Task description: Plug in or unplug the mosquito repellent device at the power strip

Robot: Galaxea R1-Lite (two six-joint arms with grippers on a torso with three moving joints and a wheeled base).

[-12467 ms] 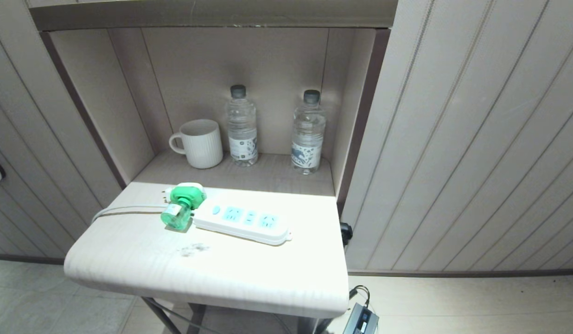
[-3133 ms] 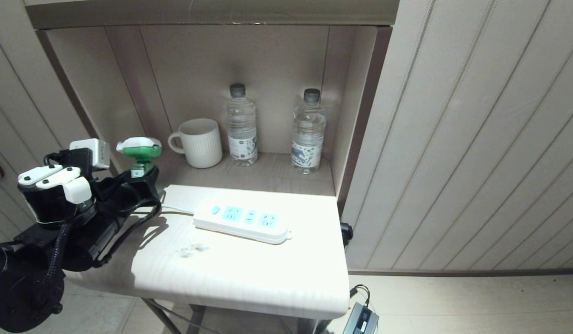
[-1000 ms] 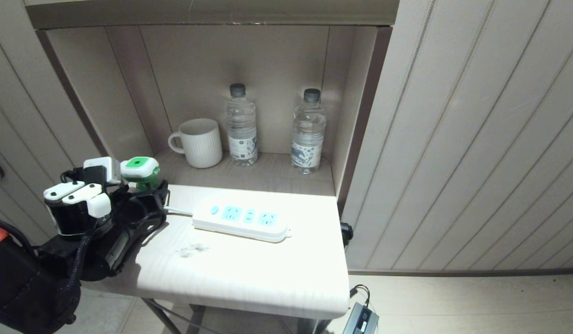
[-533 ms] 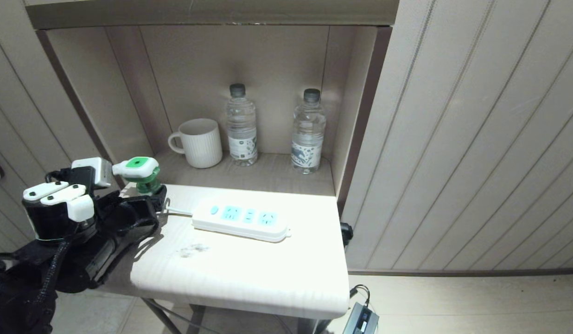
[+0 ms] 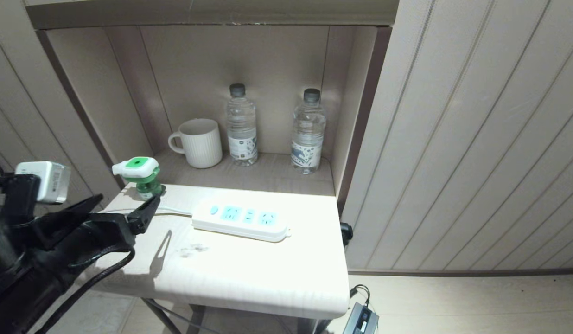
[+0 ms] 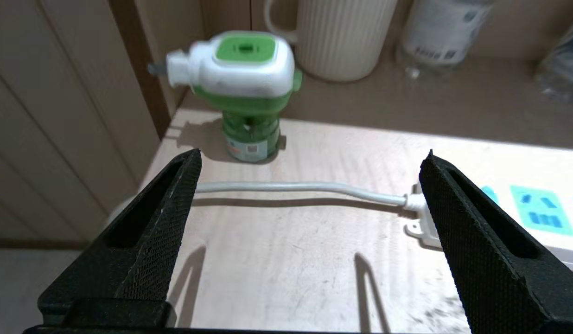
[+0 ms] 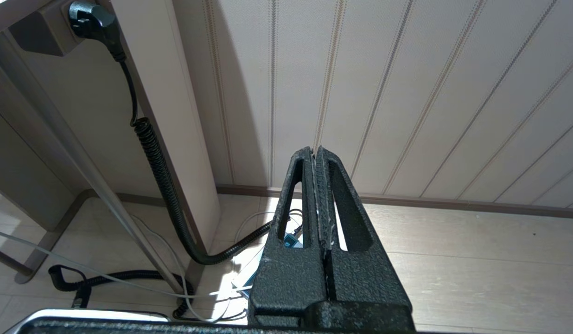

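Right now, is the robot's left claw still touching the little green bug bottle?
Apart. The left wrist view shows the open left gripper short of the mosquito repellent device, with bare tabletop between them.

A white ribbed mug (image 5: pixel 202 143) stands at the left of a recessed beige shelf (image 5: pixel 268 174), handle turned left. Two clear water bottles with dark caps, one (image 5: pixel 241 125) just beside the mug and another (image 5: pixel 308 131) further right, stand upright. In front, a pale desk (image 5: pixel 231 273) juts out. Below, a black coiled cable (image 7: pixel 161 171) hangs to the floor (image 5: pixel 476 301).
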